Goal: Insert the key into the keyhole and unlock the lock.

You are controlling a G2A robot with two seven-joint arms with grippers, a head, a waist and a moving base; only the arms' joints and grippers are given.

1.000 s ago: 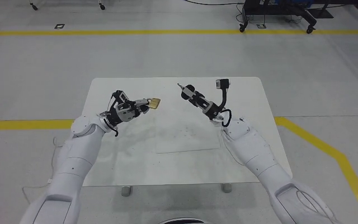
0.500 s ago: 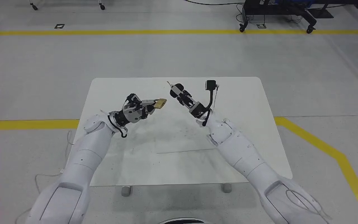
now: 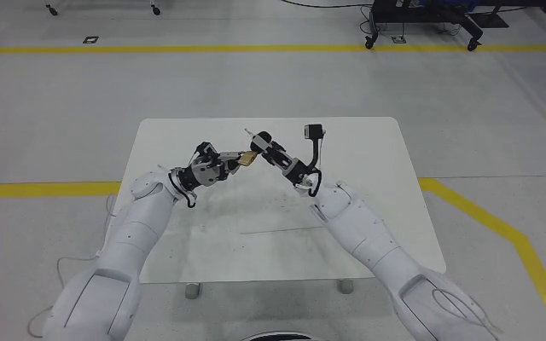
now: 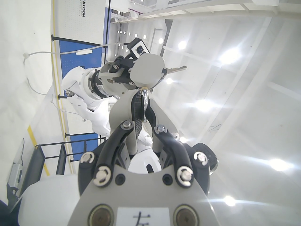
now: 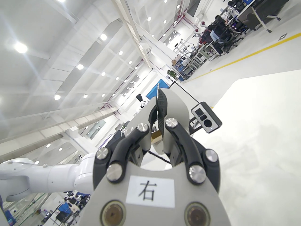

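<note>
Above the far middle of the surface (image 3: 367, 170), a white matte slab with rounded corners, the two arms meet, with both items held clear of the top.

1. Left jaws: closed fully on the lock (image 3: 246, 158). This is a small padlock with a rectangular brass-coloured body and a bright, curved steel shackle (image 4: 144, 105). The shackle is clamped between two black pads (image 4: 136, 109) with a fine ribbed, rubber-like texture. The fingers (image 4: 121, 110) behind the pads are smooth grey shells, driven by glossy black links (image 4: 112, 145) with round metal pins. The lock body projects to the right, towards the other arm.

2. Right jaws: closed flat on the head of the key (image 4: 176, 69). The key is silver metal with a slim, notched blade. The blade projects from between the grey shells and points to the far left, past the lock. It stands in open air, not in the keyhole, and the keyhole itself cannot be made out. The right jaws sit just beside the right end of the lock body; whether they touch it cannot be told.

3. Markings: each wrist housing carries a white rectangular label (image 5: 150, 190) with one dark printed character, set between two round brass-toned inserts.

4. Surroundings: a pale, slightly glossy floor (image 3: 85, 94) with a straight yellow line (image 3: 256, 49) beyond the far edge of the surface.
</note>
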